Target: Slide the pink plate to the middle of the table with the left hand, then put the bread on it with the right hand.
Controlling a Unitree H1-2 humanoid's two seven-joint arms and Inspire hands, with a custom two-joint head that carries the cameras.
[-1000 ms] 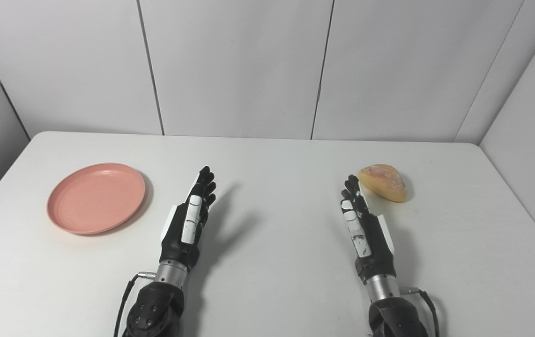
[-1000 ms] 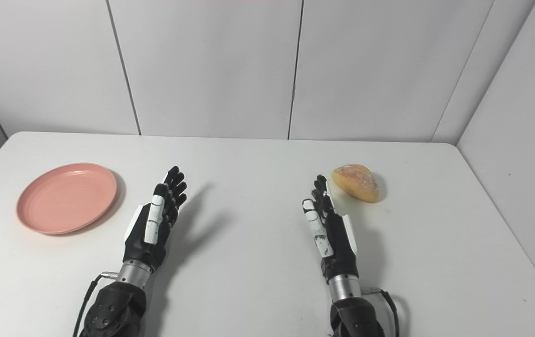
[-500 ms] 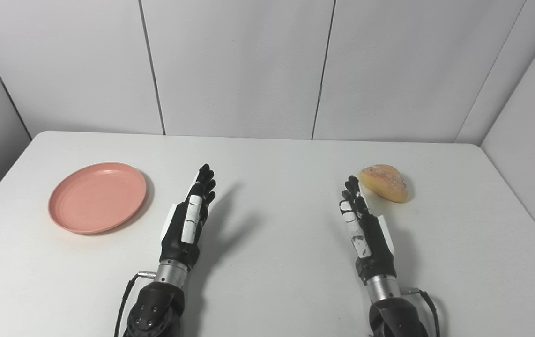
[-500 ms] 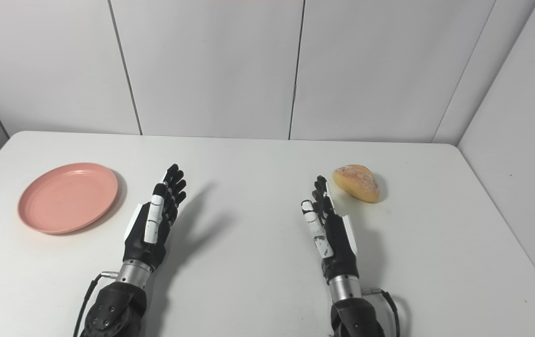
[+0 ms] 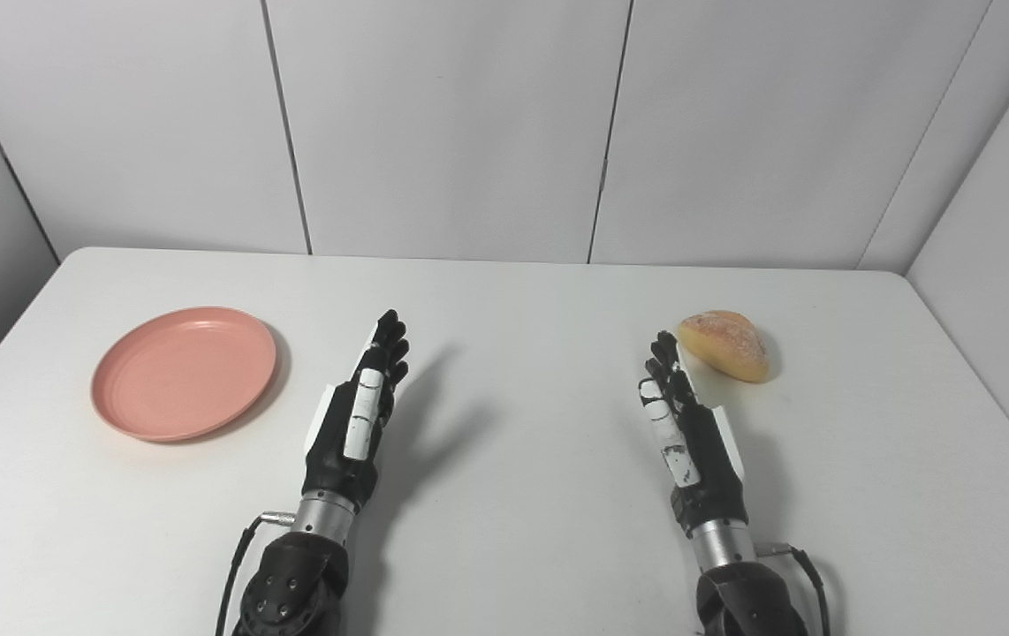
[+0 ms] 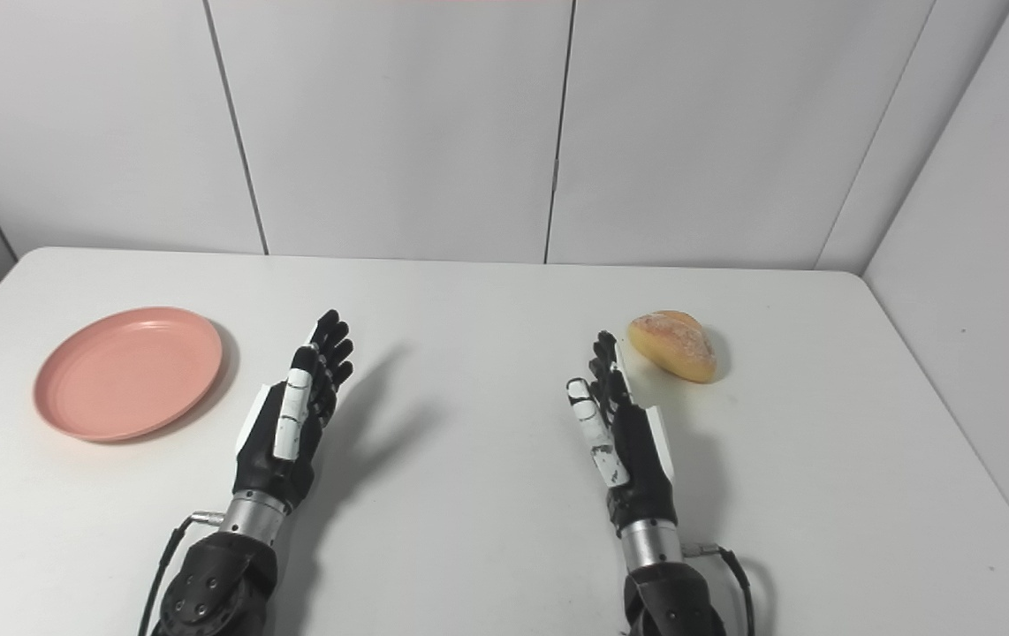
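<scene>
Two black-and-white robot hands hover edge-up over a white bench, the left hand [image 5: 354,422] and right hand [image 5: 686,422] both open with fingers extended, holding nothing. A shallow round pink plate [image 5: 184,372], empty, lies to the left hand's left; a crusty golden bread roll [image 5: 724,344] sits just beyond the right fingertips. A glancing push could tip or spin the light plate.

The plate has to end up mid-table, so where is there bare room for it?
The widest bare patch lies between the left hand and the right hand, running back to the wall. The table is also bare behind the plate. It is tight only where the right hand's fingertips nearly meet the bread.
</scene>
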